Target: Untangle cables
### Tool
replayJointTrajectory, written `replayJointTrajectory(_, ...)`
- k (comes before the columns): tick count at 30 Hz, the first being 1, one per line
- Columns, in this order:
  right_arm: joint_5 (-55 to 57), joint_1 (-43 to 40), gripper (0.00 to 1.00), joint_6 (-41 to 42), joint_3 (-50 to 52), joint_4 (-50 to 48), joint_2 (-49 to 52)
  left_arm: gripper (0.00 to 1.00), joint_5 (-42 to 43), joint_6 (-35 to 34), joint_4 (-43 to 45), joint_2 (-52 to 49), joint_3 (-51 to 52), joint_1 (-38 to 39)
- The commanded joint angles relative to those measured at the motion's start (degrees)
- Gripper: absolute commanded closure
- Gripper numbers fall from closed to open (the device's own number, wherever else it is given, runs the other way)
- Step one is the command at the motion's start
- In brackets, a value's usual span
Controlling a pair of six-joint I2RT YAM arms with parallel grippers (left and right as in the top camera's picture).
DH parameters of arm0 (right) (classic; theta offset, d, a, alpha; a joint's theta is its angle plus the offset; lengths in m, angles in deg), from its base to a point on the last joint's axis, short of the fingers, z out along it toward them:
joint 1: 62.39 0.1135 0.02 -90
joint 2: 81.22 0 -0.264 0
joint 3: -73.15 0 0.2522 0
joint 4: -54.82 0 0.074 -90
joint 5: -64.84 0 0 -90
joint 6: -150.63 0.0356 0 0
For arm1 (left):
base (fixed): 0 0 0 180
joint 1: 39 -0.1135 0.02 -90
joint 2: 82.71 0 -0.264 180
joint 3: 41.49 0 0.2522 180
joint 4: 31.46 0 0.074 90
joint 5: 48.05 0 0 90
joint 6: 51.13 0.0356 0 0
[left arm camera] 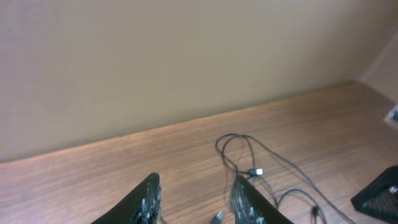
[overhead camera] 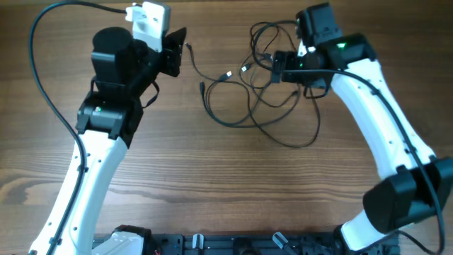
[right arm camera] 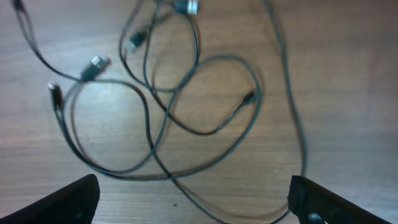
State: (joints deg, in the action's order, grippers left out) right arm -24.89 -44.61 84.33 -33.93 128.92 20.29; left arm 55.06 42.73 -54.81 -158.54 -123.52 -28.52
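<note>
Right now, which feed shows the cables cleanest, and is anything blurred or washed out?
Overhead: evenly lit, no glare, the cables crisp against the wood. Right wrist: cables smeared, softest along the top edge, the right tool dark and out of focus in the bottom corners. Left wrist: soft throughout, mostly bare wall, the left tool blurred at the bottom edge.
</note>
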Motion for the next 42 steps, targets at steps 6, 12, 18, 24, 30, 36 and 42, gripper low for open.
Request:
replayJointTrajectory(6,11.9,7.6,0.00,18.9,5.0,-4.3,5.7,0.61,-0.7,0.4,-0.6,0.8,-0.9,-0.3)
replayJointTrajectory(12,16.2,12.0,0.00,34.7,5.3,-4.1,11.7,0.62,-0.5,0.4,-0.6,0.8,-0.9,-0.3)
replayJointTrajectory(18,13.0,13.4,0.00,51.7,6.6,-3.8,15.9,0.62,3.9,0.4,-0.5,0.8,-0.9,-0.3)
replayJointTrajectory(24,9.6,13.4,0.00,59.3,9.7,-5.5,16.4,0.62,5.0,0.4,-0.5,0.9,-0.9,-0.3)
replayJointTrajectory(30,7.8,13.4,0.00,59.5,12.5,-10.5,16.4,0.61,8.1,0.4,-0.3,0.9,-0.9,-0.2)
replayJointTrajectory(36,8.7,13.4,0.00,58.7,12.5,-14.5,17.2,0.61,8.1,0.4,-0.2,1.1,-0.9,-0.2)
replayJointTrajectory(42,9.6,13.4,0.00,58.2,12.5,-16.1,18.8,0.61,8.2,0.4,-0.2,1.4,-0.9,-0.2)
